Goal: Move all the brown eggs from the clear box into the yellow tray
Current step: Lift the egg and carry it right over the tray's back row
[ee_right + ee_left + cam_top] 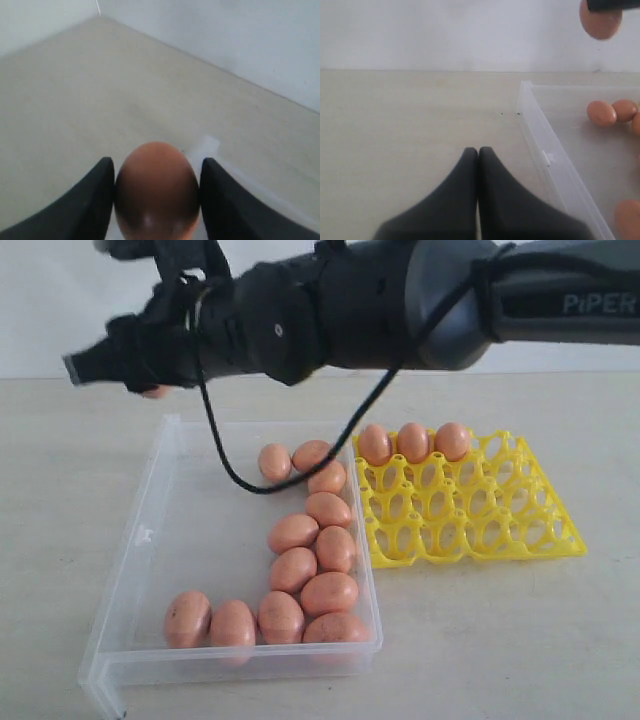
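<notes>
High over the clear box, right gripper clamped on one brown egg; left gripper pressed together beside the box. We should carry the egg level to the yellow tray, next to the three eggs seated there, releasing only once it is cupped.

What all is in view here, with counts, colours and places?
table: one, pale beige, under everything.
clear box: one, transparent, on the table.
yellow tray: one, yellow, right beside the box.
eggs in box: twelve, brown, mostly along its tray side.
eggs in tray: three, brown, back row.
held egg: one, brown, in the air in the right gripper.
cable: one, black, hanging over the box.
left gripper: black, shut, empty, outside the box wall.
right gripper: black, closed on the held egg.
</notes>
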Robot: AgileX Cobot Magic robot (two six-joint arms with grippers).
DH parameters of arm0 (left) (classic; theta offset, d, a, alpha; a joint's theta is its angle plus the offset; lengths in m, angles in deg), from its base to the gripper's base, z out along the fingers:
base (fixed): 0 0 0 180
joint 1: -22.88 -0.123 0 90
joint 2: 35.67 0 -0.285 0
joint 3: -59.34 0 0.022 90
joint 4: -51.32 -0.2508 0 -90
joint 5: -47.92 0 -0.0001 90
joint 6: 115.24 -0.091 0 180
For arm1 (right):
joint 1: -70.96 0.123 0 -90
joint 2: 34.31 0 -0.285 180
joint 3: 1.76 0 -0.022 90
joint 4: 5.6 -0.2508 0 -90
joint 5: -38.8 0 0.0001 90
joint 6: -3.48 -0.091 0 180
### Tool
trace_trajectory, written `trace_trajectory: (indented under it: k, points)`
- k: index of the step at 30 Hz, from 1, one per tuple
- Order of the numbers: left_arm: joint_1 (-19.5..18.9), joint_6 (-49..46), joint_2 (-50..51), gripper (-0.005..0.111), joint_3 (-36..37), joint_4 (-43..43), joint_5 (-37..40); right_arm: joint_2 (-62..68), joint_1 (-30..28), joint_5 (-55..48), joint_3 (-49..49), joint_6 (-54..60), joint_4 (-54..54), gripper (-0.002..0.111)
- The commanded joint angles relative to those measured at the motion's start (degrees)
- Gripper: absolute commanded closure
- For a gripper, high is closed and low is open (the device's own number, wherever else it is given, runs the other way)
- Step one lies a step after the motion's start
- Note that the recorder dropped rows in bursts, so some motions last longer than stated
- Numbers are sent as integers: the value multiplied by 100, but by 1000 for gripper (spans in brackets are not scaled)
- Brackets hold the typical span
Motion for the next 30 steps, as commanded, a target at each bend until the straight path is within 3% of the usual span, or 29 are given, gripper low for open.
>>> trace_trajectory:
  k: [1, 5, 8, 10, 12, 14, 19, 22, 25, 30]
  points:
    - [35, 4, -3, 111, 17, 19, -42, -445, -185, -769, -791, 60, 2365, 109]
    - [35, 4, -3, 111, 17, 19, -42, -956, -185, -1392, -819, -489, 4892, 109]
    - [35, 4, -3, 111, 17, 19, -42, -1391, -404, -1527, -819, -2746, 7090, 109]
    - [35, 4, -3, 111, 17, 19, -42, -1531, -727, -2186, -819, -4884, 8282, 109]
    - [35, 4, -3, 111, 17, 19, -42, -1586, -1131, -2900, -838, -6315, 8682, 109]
    - [35, 4, -3, 111, 17, 19, -42, -1654, -1655, -2984, -928, -7367, 8726, 109]
    - [35, 4, -3, 111, 17, 19, -42, -1959, -3274, -1739, -1333, -10088, 8961, 109]
    - [35, 4, -3, 111, 17, 19, -42, -1987, -4207, -498, -1467, -11152, 9354, 109]
    - [35, 4, -3, 111, 17, 19, -42, -1973, -5097, 1331, -1467, -11197, 9765, 109]
    - [35, 4, -3, 111, 17, 19, -42, -1833, -6347, 4788, -1467, -8052, 9285, 109]
